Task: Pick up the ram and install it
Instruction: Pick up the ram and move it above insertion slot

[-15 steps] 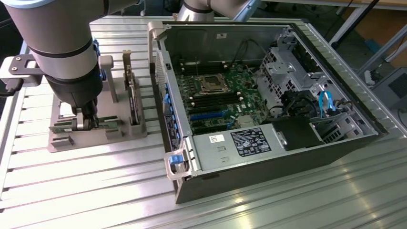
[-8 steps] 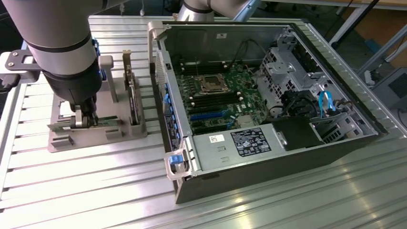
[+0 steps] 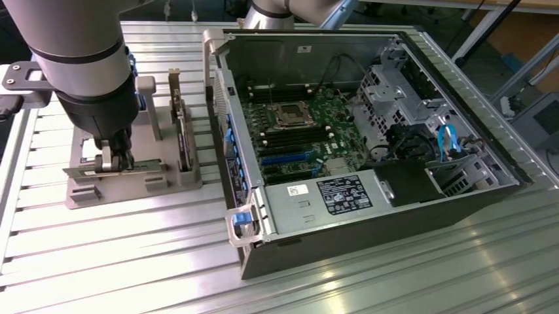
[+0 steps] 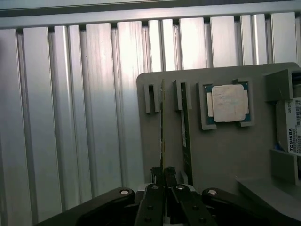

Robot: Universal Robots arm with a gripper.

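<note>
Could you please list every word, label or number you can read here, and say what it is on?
"TOSHIBA": on the hard drive label, printed sideways in the wrist view.
Too small to read: the print on the power supply label.
Too small to read: the small sticker on the computer case's inner wall.

ram [image 4: 162,127] green | holder [image 4: 225,155] plain grey | table [image 4: 70,117] silver, ribbed

Robotics lab: aluminium bench [image 3: 114,261], open computer [image 3: 297,118]
</note>
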